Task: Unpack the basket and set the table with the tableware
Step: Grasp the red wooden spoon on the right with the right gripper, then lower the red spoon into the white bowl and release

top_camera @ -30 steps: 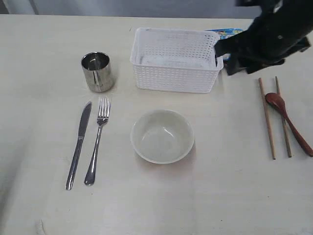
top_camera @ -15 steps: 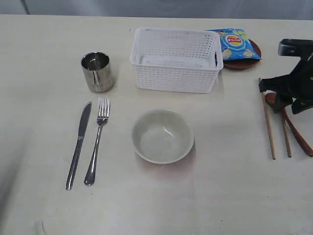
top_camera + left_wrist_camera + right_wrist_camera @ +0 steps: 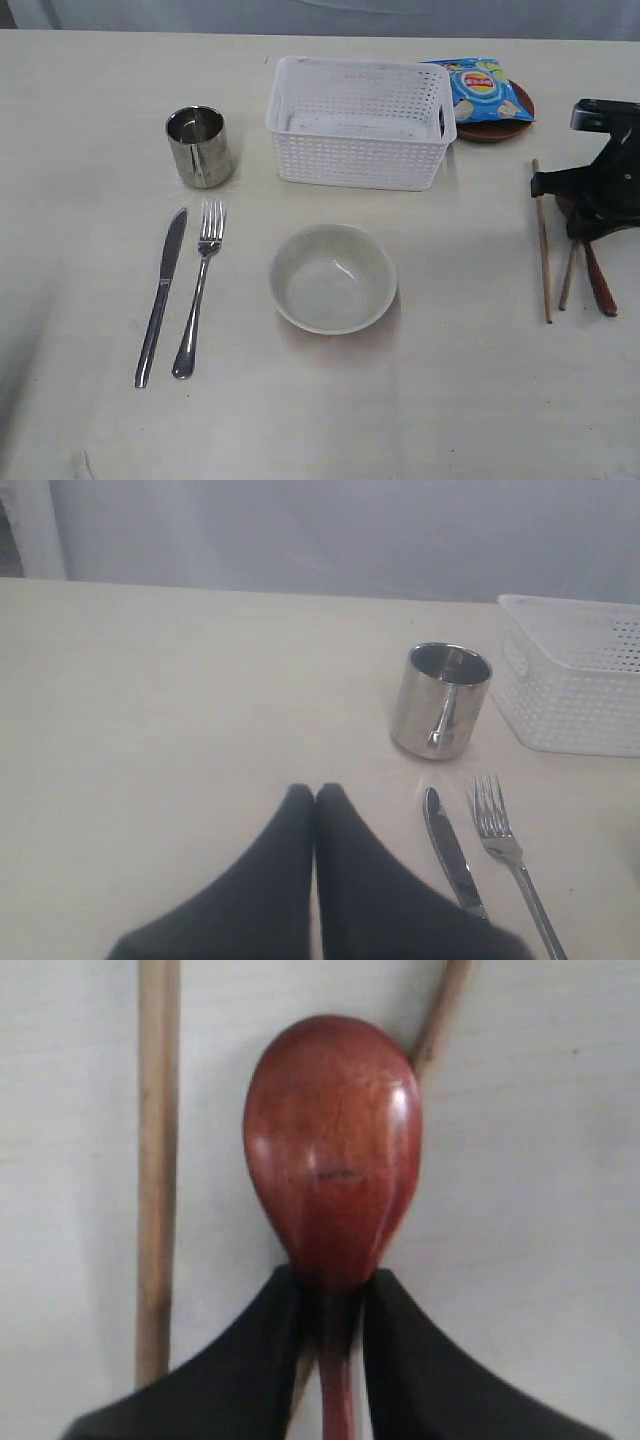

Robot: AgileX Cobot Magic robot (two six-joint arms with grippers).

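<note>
**Pinching the spoon at its neck**

Exterior view: showing the dark red-brown glossy wooden spoon [image 3: 600, 290] lying close to the right edge of the plain cream-beige tabletop [image 3: 450, 400]. Lying just beside the pair of thin wooden chopsticks [image 3: 543, 245] and well apart from the white perforated plastic basket [image 3: 360, 150] near the far edge. Finding the black right pincer [image 3: 590, 228] directly over the spoon's bowl end and hiding it. Not showing from here how the jaws are standing.

Left wrist view: seeing the black left pincer [image 3: 315, 798] with its tips pressed together on nothing, hovering over bare tabletop near the shiny steel cylindrical cup [image 3: 440, 700].

Right wrist view: looking down on the oval bowl of the spoon, with the right pincer's black fingers [image 3: 250, 1360] pressing either side of the narrow neck just behind it. Clamping the spoon there, with the opening narrow. One chopstick seeming to run under the spoon.

Judging the spoon light and stiff, with a polished and probably slippery finish. Reckoning the neck a sound place to take hold, though likely allowing some swivel. Expecting the touching chopstick to be getting left behind.
</note>
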